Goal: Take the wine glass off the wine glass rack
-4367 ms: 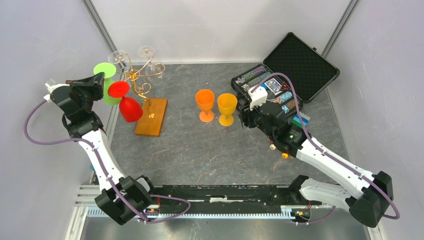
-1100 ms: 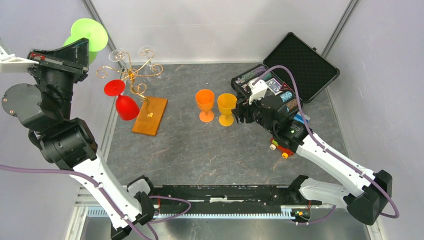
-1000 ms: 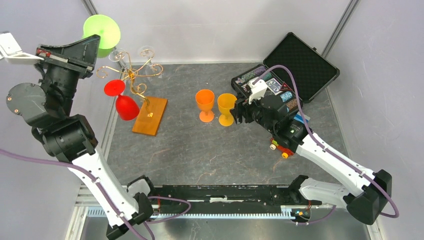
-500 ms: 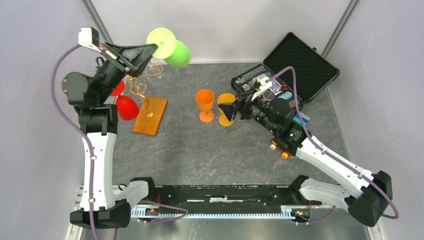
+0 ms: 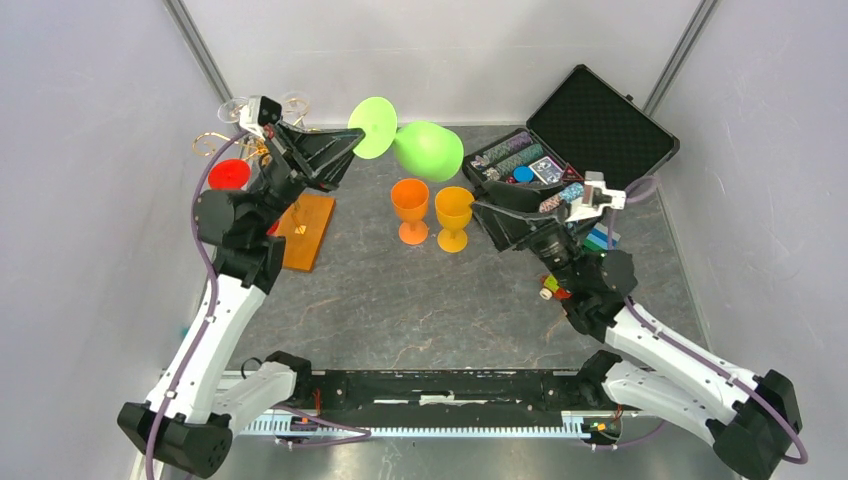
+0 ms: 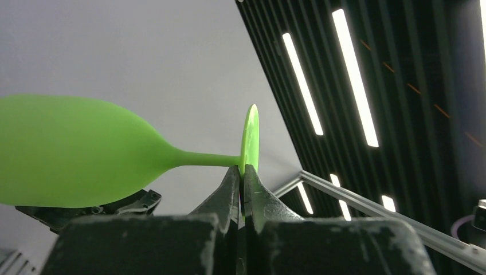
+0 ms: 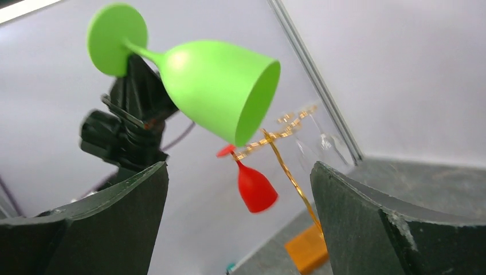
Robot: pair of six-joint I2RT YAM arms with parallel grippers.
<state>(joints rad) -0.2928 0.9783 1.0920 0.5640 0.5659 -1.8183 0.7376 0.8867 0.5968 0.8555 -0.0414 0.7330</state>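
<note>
Grey marbled tabletop (image 5: 400, 320) inside pale walls, bare along the near middle between the two arm bases.

Near right: right gripper (image 5: 485, 226), jaws spread wide and holding nothing, aimed left and upward at the airborne glass, likely to receive or steady it.

Just left of it, upright and side by side: orange plastic goblet (image 5: 410, 205) and yellow plastic goblet (image 5: 453, 212).

Above and behind those, touching nothing but the fingers: lime-green plastic wine glass (image 5: 428, 150), off the rack, lying sideways in the air with its bowl to the right. Pinched at the edge of its flat foot (image 5: 372, 127) by the left gripper (image 6: 241, 172), fingers pressed together on the thin disc. A slim hold, so probably apt to swing under the bowl's weight.

Far left: gold-wire, wooden-based wine glass rack (image 5: 305, 235), with a red glass (image 7: 255, 188) hanging bowl-down and two clear glasses (image 5: 293, 101) at the back.

Far right: open black case (image 5: 600, 120) of chips.

Roomiest for a set-down: bare stone near centre. Tighter over the goblets, by the case edge, and near the rack's scrolls.
</note>
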